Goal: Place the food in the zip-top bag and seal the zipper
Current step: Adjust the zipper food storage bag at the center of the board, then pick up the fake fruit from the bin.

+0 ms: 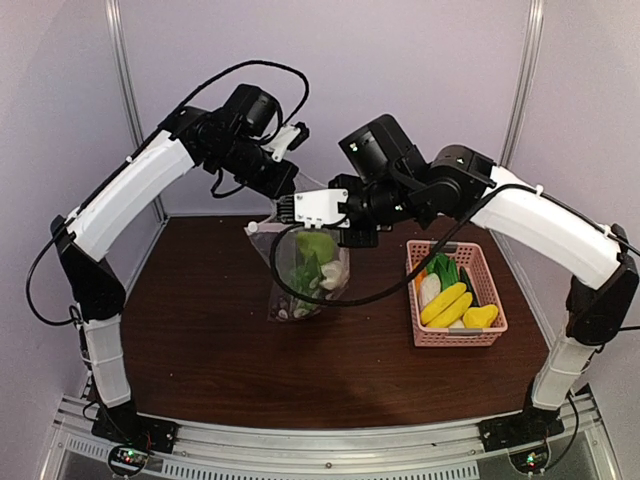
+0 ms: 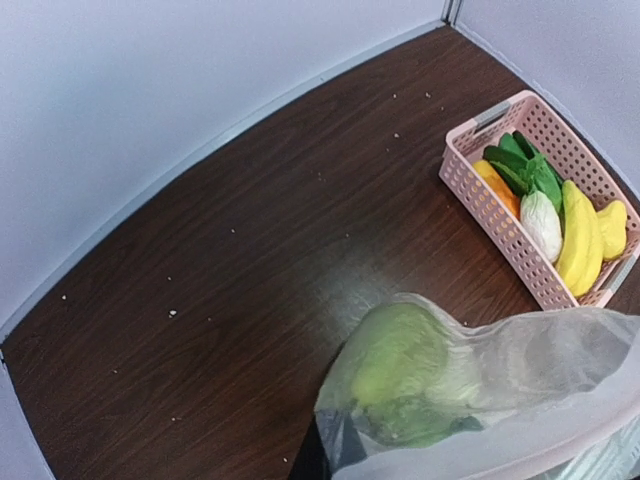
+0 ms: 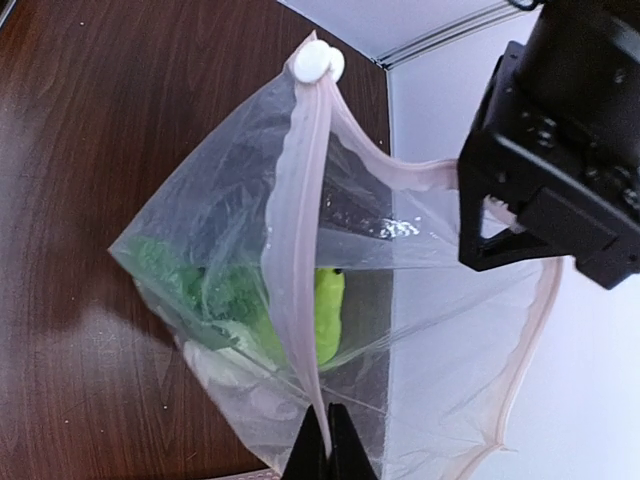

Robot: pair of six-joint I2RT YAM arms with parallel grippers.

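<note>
Bag [image 1: 290, 295] hangs mouth-up between the two arms, over the middle of the table [image 1: 190, 330]. The right gripper [image 3: 325, 445] is closed on the zipper [image 3: 300, 250], pinching the pale strip at its near end. From there the strip runs straight away to the white slider [image 3: 318, 62] at the far corner. The left gripper [image 3: 488, 215] is clamped on the other lip and draws it sideways, so the mouth gapes in a triangle. This two-point hold probably keeps the opening wide for loading.

The bag's long axis is roughly upright, bottom toward the table. I cannot tell whether it touches. The zipper line lies about level, across the top view.

Food [image 1: 315, 245], a green fruit and leaves, sits low inside. More, including bananas [image 1: 447, 303], lies in the basket [image 1: 460, 338] to the right, so filling looks unfinished.
</note>
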